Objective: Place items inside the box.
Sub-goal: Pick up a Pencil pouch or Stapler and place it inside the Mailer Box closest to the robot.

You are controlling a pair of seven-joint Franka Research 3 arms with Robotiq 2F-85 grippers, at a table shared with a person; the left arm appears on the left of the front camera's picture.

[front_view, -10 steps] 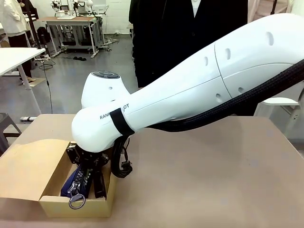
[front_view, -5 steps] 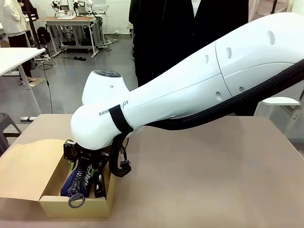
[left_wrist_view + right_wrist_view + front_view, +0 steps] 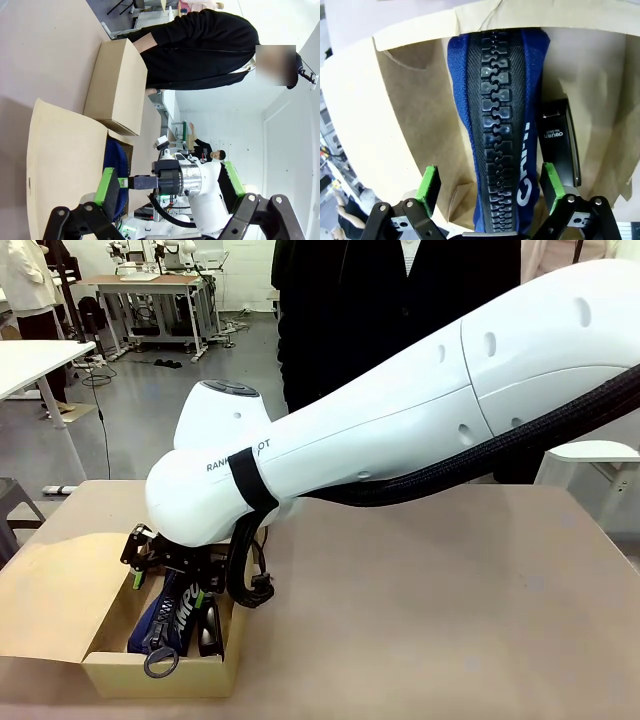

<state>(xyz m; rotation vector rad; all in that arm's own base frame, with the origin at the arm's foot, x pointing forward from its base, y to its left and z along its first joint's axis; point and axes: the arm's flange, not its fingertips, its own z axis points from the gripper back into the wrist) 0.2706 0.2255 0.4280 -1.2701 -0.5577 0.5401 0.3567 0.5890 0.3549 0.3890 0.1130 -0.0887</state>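
As the table (image 3: 450, 600) is looked across, much of its far side is blocked by the right arm (image 3: 420, 420), and a person in black (image 3: 400, 300) is seen standing behind it. A closed cardboard box (image 3: 117, 82) is picked up in the left wrist view, just beside the open box (image 3: 150, 678), whose flap (image 3: 60, 600) is folded out to the side.

The right arm is stretched over from the right to the table's left corner. Its wrist is bent down, and the right gripper (image 3: 168, 585) is held over the box with jaws spread wide, nothing clamped. The navy blue zip pouch (image 3: 495, 115) is straddled by the green pads (image 3: 428, 184). The left gripper (image 3: 170, 180) is aimed at the box from the flap side, jaws apart and empty.

The pouch is laid inside the box, zip up, its long axis along the box's length, with its ring pull (image 3: 160, 662) hung over the near wall. A small black stapler-like object (image 3: 560, 140) is tucked beside it, parallel.
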